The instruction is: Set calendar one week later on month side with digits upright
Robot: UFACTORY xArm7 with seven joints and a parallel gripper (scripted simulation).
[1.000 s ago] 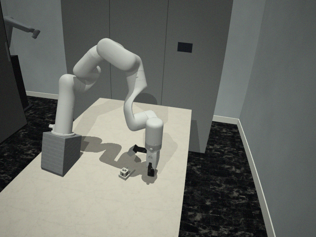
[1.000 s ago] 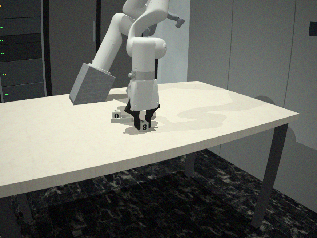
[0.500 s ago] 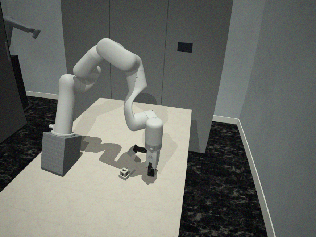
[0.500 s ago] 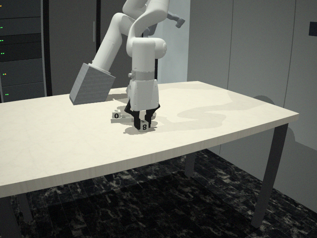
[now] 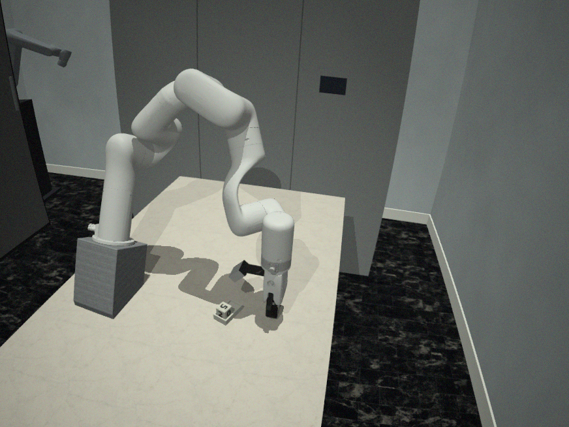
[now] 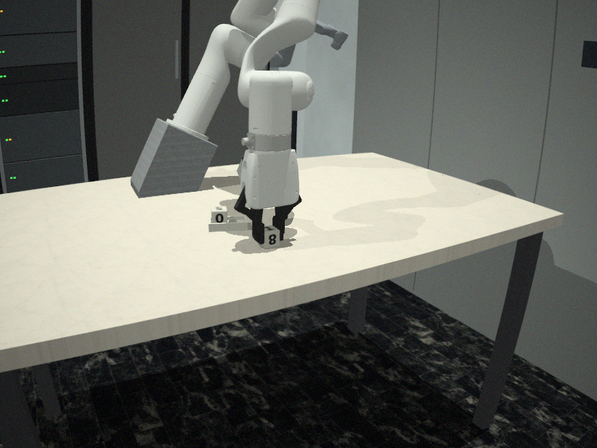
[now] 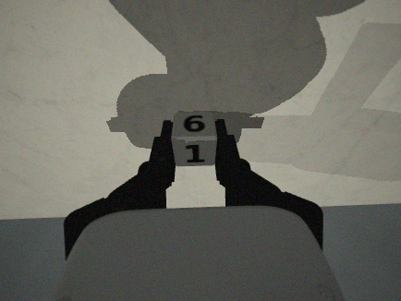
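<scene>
My gripper (image 5: 271, 311) (image 6: 271, 235) (image 7: 194, 133) points straight down and is shut on a white digit cube (image 6: 272, 238) (image 7: 195, 140). The cube sits low at the table top, to the right of the tray. It shows 8 to the exterior view, and 6 and 1 in the wrist view. In the top view the fingers hide most of it. The small pale tray (image 5: 237, 311) (image 6: 233, 225) lies flat on the table. The other digit cube (image 5: 224, 309) (image 6: 219, 217) stands at the tray's left end, with 5 on top and 0 and 2 on its sides.
The arm's grey base block (image 5: 107, 280) (image 6: 171, 161) stands at the table's left side, behind the tray. The table's right edge (image 5: 331, 303) runs close beside the gripper. A dark rack with small lights (image 6: 38, 86) stands beyond the table.
</scene>
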